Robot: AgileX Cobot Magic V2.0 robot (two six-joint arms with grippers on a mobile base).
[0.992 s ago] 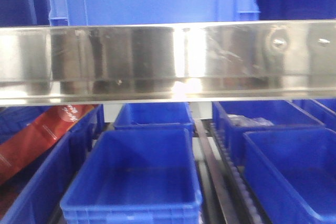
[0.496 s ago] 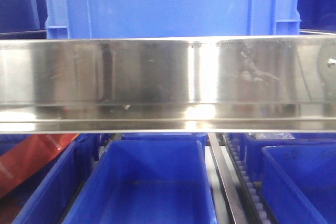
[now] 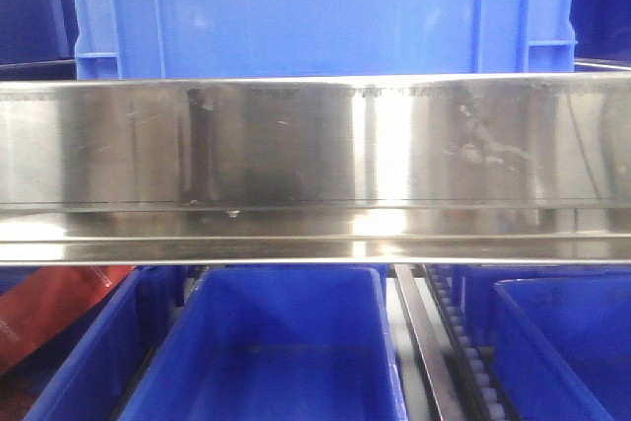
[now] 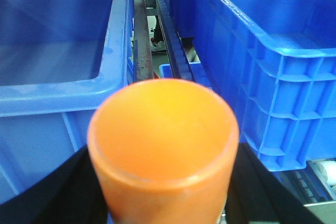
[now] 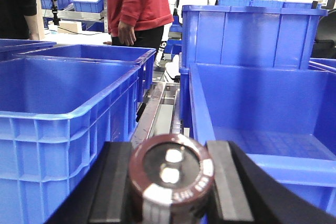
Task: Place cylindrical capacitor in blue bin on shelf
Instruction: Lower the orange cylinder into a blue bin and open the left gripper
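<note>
Front view, left to right: red sheet (image 3: 44, 308) pokes in at the lower left corner; the shelf (image 3: 315, 165) front rail spans the full width, scratched and glary; a big blue crate (image 3: 315, 7) sits on the tier above it; under the rail there's a centre bin (image 3: 286, 352), then the roller track (image 3: 468, 362), then an edge bin (image 3: 577, 342) at the right. No arm shows here.

Left claw (image 4: 163, 205): black fingers (image 4: 63, 192) pressed on both sides of an orange cylinder (image 4: 163, 140), pinching it, flat end toward the wrist camera; it hangs in front of the gap between a shallow bin (image 4: 58, 93) and a ribbed bin (image 4: 273, 56) (a metal lane runs back between them).

Right claw (image 5: 170, 192): pinching the cylindrical capacitor (image 5: 170, 174); dark brown body, two pale terminals on its end face, grey stripe at the bottom. The capacitor is in the air, in line with the gap between a near-left bin (image 5: 63, 114) and a near-right bin (image 5: 252, 129), inside neither; a tall crate (image 5: 252, 30) stands behind; a person in a red top (image 5: 139, 3) stands at the far end.
</note>
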